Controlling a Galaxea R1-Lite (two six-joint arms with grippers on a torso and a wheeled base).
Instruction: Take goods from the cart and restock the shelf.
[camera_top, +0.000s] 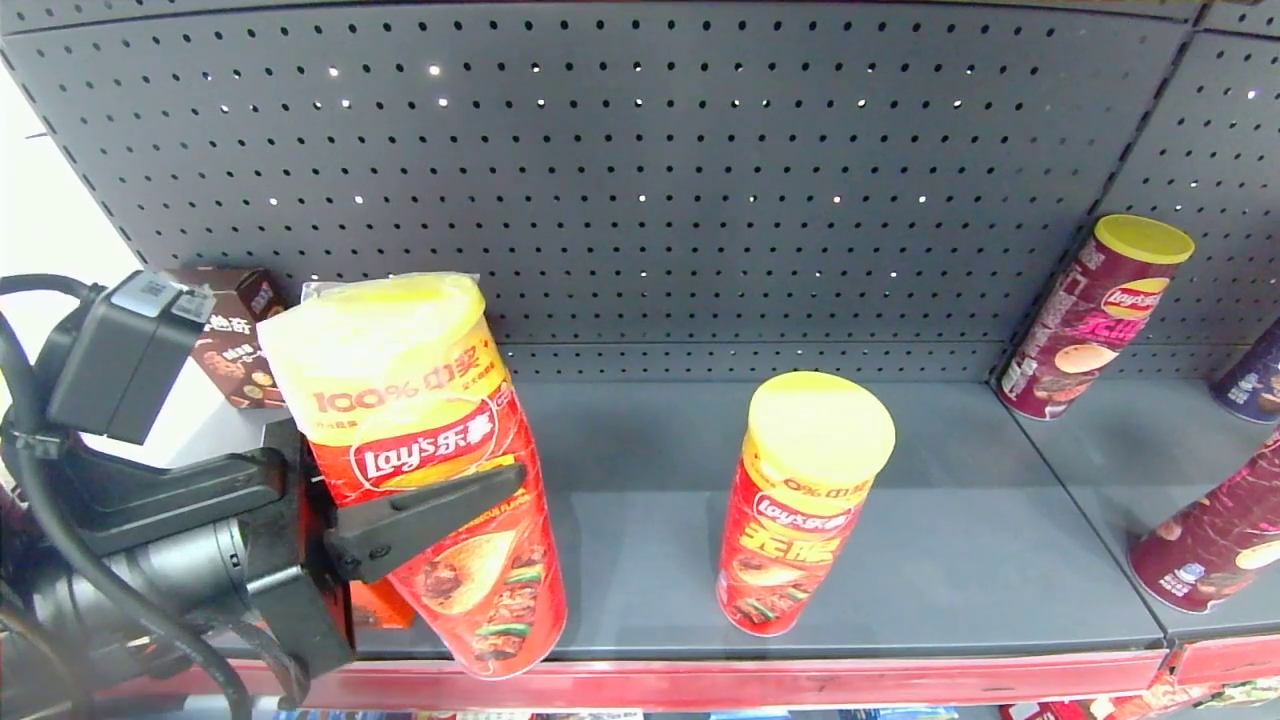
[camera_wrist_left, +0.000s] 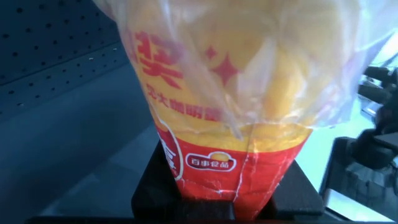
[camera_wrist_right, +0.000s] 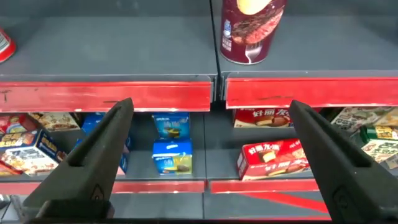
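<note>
Holding a chip can at the shelf
My left gripper (camera_top: 440, 505) is clamping the red chip can (camera_top: 410, 400) upright at the shelf (camera_top: 640, 500) front, ready to stand it down; my right gripper (camera_wrist_right: 210, 106) is hanging wide open, empty.

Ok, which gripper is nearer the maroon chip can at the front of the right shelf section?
Right. The right gripper sits open directly in front of the maroon chip can; the left gripper holds a red chip can at the shelf's far left.

The left gripper (camera_top: 455, 485) has its fingers (camera_top: 430, 515) clamped on the upright red chip can (camera_top: 400, 400) between them. The right gripper (camera_wrist_right: 209, 112) has its fingers spread wide apart.
</note>
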